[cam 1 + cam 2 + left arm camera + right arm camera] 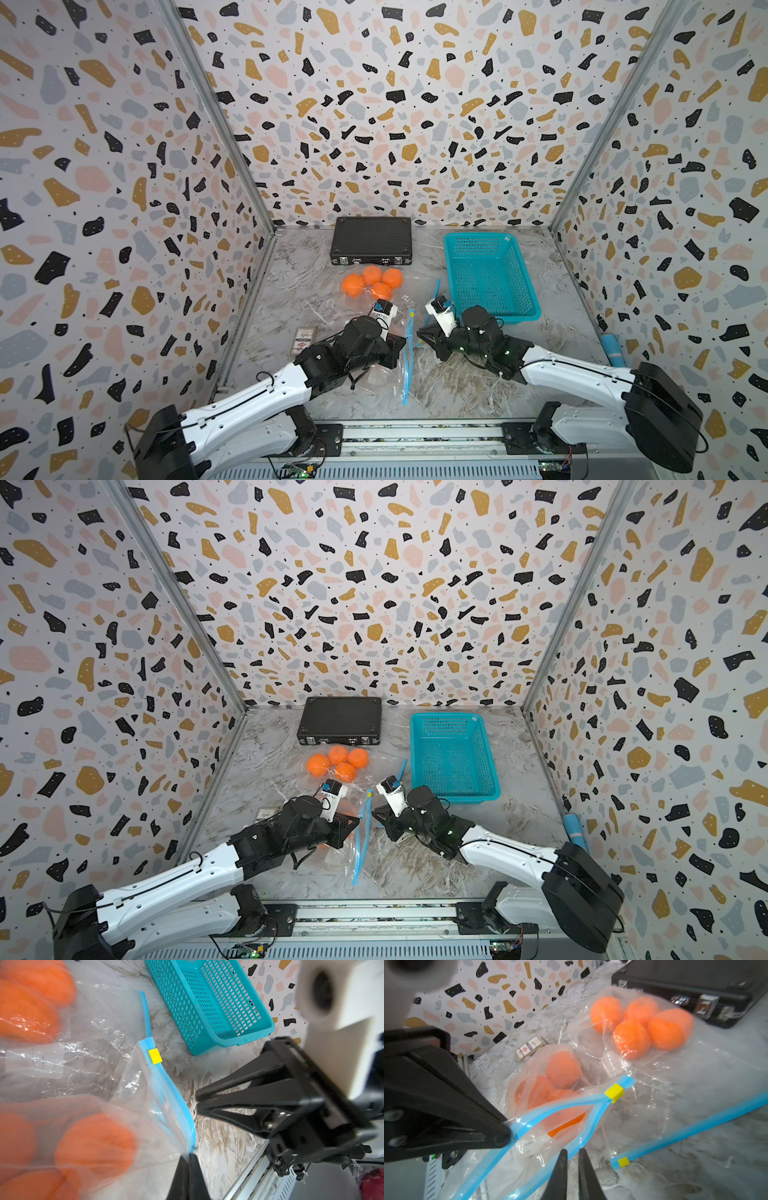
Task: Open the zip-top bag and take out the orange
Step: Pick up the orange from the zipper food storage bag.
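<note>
Zip-top bag (529, 1159) with oranges (562, 1070) lies between left gripper (189, 1159), clamped on one lip, and right gripper (572, 1153), jaws slightly apart just beside the opposite lip; zip runs front-to-back.

Notes off my feed, both top views.
- Black case (371, 239), latches facing me, flat at 12 o'clock against the back wall.
- Teal mesh basket (519, 316) at 2 o'clock, just right of the case.
- Small card pack (304, 338) at 8 o'clock.
- Blue cylinder (612, 349) at 4 o'clock, by the right wall.
- Marble-print tabletop (478, 386).
</note>
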`<action>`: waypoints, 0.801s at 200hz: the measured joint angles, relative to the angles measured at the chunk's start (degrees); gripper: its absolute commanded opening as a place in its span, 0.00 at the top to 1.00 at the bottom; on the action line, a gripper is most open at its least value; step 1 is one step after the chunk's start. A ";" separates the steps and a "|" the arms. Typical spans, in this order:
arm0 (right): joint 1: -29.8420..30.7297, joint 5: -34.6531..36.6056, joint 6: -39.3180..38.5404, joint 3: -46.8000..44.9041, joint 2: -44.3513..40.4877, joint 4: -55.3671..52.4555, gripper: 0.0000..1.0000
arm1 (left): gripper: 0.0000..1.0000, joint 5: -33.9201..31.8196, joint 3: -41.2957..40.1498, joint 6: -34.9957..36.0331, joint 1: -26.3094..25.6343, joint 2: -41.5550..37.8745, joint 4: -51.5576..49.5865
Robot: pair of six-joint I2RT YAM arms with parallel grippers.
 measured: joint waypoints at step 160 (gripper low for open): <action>2.67 -4.39 1.77 4.81 5.99 3.19 0.86 | 1.00 -1.18 -0.07 -2.23 0.04 -2.12 3.72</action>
